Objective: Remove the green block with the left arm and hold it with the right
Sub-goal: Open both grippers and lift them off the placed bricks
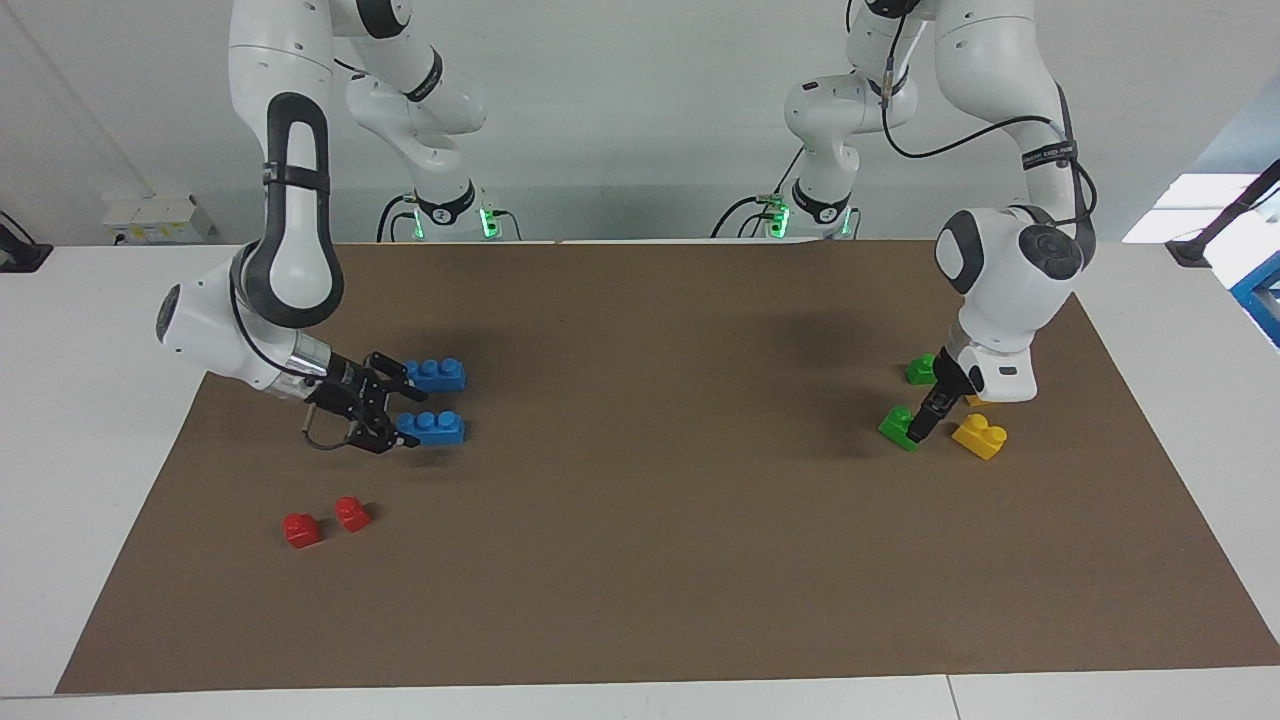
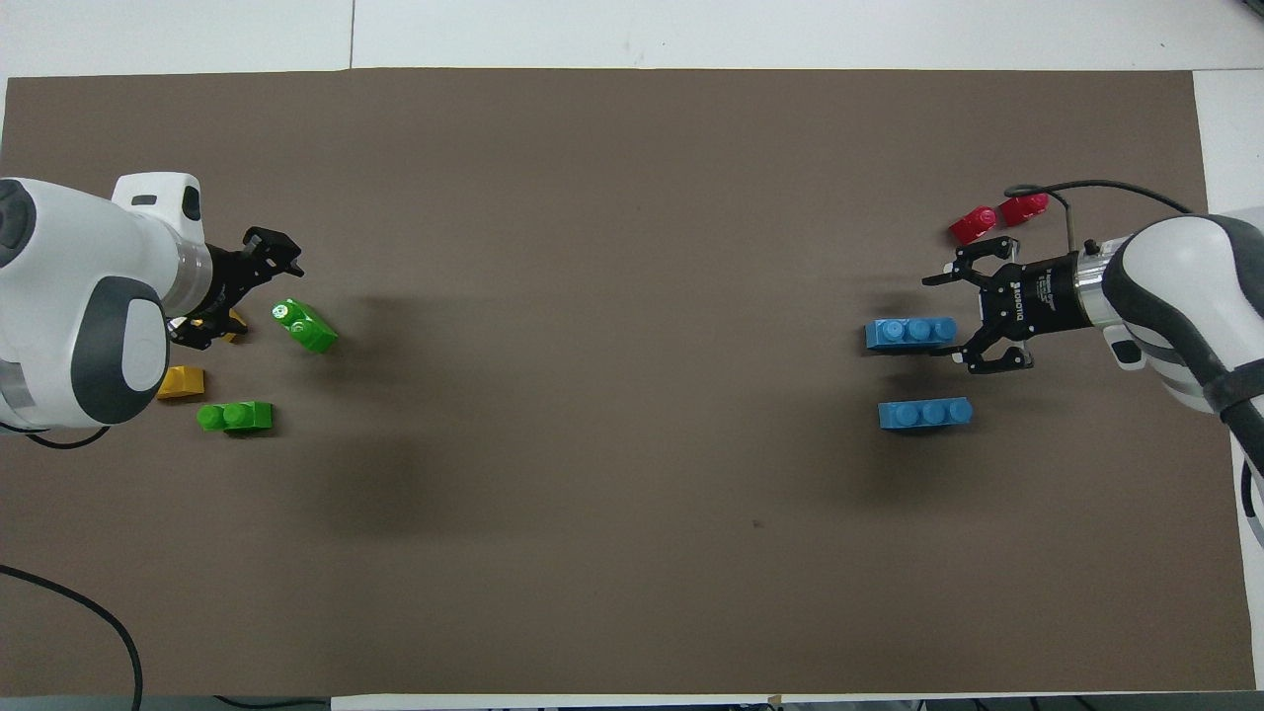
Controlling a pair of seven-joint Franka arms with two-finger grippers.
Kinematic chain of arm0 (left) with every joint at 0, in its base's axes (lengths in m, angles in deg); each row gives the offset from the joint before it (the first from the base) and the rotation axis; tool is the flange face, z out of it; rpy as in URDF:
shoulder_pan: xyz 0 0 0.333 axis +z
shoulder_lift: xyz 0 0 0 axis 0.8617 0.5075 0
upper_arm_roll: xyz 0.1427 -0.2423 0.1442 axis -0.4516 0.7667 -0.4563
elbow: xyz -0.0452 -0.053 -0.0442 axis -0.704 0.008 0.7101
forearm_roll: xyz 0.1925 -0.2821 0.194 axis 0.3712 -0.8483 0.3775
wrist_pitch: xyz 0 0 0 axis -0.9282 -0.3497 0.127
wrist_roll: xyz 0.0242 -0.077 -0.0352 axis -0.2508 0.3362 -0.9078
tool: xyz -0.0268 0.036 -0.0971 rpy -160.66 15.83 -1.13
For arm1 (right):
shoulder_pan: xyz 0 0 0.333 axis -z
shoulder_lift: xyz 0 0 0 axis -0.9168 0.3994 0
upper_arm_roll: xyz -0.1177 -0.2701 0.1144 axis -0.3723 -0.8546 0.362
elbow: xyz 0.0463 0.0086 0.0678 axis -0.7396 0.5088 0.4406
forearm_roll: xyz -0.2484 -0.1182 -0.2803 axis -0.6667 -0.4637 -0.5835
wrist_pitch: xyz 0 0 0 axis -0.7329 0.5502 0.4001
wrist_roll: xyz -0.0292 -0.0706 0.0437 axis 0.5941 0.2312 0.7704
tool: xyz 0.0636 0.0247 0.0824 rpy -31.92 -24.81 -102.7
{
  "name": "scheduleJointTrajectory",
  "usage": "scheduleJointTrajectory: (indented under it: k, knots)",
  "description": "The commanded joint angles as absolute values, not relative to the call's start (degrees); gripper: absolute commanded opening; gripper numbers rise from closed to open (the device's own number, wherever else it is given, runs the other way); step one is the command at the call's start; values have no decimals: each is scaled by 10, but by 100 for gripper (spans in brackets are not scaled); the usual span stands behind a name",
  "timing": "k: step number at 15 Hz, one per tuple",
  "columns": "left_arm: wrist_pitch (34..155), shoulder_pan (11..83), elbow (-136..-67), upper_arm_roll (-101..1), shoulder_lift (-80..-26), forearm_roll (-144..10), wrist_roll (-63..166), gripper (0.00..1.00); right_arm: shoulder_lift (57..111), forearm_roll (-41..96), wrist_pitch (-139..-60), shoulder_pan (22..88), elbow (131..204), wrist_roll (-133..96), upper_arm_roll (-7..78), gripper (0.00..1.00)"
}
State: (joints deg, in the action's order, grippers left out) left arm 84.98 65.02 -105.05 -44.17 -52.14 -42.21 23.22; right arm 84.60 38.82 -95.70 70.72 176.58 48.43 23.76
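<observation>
My left fingers [image 1: 917, 430] sit low at the right of the facing view, spread apart with nothing between them; in the overhead view they show at the left edge [image 2: 269, 249], clear of the green block [image 2: 305, 326]. That green block [image 1: 896, 426] lies tilted on the brown mat [image 1: 660, 520] just beside my left fingertips, and from the facing view I cannot tell whether a tip touches it. A second green brick [image 2: 235, 417] lies below it in the overhead view, with a yellow brick [image 1: 980, 436] close by. My right fingers [image 2: 953, 306] stand wide at the right of the overhead view, open above the end of one blue brick [image 2: 909, 333] without gripping it. The other blue brick [image 2: 925, 413] lies just below, and two red bricks [image 2: 997, 218] sit above on the bench.
</observation>
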Motion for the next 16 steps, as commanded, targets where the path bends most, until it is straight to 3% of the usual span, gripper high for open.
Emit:
scheduleJointTrajectory:
  k: [1, 6, 16]
  knots:
    - [799, 654, -1021, -438, -551, -423, 251, 100, 800, 358, -912, 712, 1745, 532, 242, 96]
    - [700, 652, -938, -439, -566, -423, 390, 100, 745, 287, -839, 712, 1690, 538, 247, 99]
    - [581, 646, -934, -438, -688, -424, 491, 100, 647, 95, -789, 673, 1663, 199, 250, 99]
